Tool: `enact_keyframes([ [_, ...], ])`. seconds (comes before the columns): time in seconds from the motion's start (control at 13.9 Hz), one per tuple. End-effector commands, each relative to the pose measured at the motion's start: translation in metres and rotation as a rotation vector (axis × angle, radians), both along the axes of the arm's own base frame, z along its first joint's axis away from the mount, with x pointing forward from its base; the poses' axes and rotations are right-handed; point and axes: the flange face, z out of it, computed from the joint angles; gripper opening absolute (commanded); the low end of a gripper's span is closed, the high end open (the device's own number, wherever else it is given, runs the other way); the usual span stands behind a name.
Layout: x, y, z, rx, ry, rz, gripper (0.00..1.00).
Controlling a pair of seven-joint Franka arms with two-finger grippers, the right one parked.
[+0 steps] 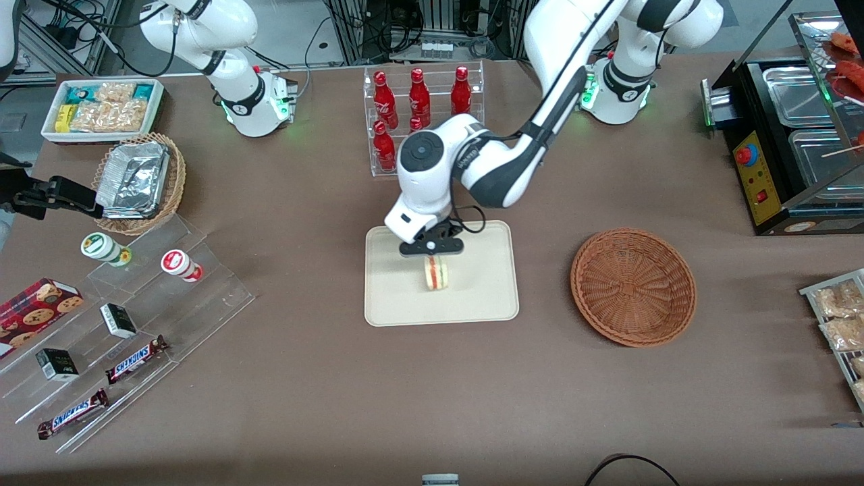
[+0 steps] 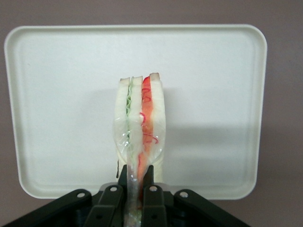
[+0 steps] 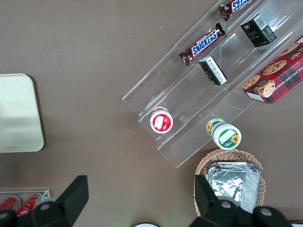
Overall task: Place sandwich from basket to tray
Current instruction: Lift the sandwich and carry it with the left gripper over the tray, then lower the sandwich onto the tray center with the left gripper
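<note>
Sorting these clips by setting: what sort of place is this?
Probably a lab mock-up of a snack counter: cola bottles, Snickers bars, a food warmer. The gripper holds the sandwich over the tray.

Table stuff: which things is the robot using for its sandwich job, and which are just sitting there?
For the job:
- sandwich, pinched in the tool over the tray
- tray
- basket, holding nothing

Just sitting there:
- red bottles
- Snickers bars
- cookie box
- foil trays
</note>
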Motion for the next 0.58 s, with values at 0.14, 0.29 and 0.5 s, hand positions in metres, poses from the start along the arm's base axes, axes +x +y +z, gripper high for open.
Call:
enact_keyframes([
  [0.14,-0.012,-0.017,-0.009,0.008,0.003,-0.030,0.00],
  [0.29,-0.010,-0.017,-0.019,0.022,0.005,-0.032,0.00],
  [0.5,0.000,-0.009,-0.023,0.047,-0.016,-0.062,0.00],
])
